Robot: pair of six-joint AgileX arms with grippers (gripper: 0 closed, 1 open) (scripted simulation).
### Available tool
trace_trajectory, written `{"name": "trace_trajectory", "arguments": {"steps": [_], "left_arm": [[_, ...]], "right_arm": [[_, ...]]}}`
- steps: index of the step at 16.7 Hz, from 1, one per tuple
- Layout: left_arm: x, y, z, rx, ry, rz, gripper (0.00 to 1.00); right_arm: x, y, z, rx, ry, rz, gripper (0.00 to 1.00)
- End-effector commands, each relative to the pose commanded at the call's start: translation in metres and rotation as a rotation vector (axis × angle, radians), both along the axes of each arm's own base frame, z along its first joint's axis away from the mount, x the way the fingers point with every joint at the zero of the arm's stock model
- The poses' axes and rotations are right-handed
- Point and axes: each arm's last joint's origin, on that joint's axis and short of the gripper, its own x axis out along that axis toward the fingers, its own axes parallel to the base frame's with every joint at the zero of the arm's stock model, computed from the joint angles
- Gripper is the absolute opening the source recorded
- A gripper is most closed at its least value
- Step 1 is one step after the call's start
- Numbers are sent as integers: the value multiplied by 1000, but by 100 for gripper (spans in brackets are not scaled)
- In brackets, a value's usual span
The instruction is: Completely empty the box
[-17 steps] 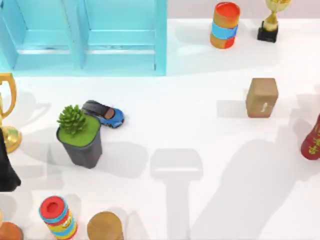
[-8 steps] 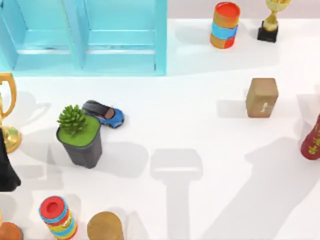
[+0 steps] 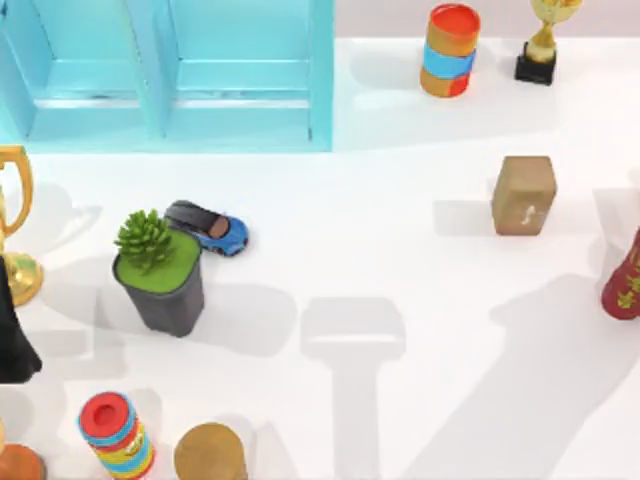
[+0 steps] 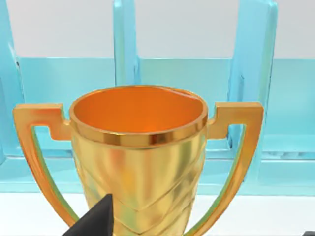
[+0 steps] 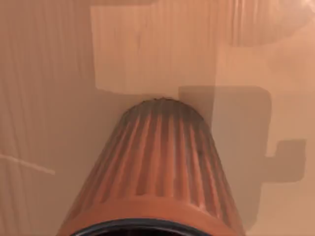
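No legible text, brand or number anywhere. Brown block [image 3: 523, 194], right side of the bench: one small white mark on its near side, not readable. Dark red bottle [image 3: 624, 281] at the right edge: yellowish markings, too small to make out.

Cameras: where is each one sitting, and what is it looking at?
Top view: above the table, looking down at the plant, toy car and blue box.
Left wrist view: on my left arm, facing a gold trophy before the box; a dark finger shows.
Right wrist view: on my right arm, facing a ribbed orange cylinder.
Shared: trophy and box, top and left wrist.
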Motion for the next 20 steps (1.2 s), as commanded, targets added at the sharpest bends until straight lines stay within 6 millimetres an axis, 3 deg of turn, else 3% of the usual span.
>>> {"name": "trace_trajectory", "arguments": {"steps": [6,16,20], "left_arm": [[0,0,0,0,0,0,100],[0,0,0,0,0,0,100],[0,0,0,0,0,0,100]], "right_arm": [[0,0,0,0,0,0,2],[0,0,1,-1,-6,-1,0],[18,-1,29,3,-142,26,0]]}}
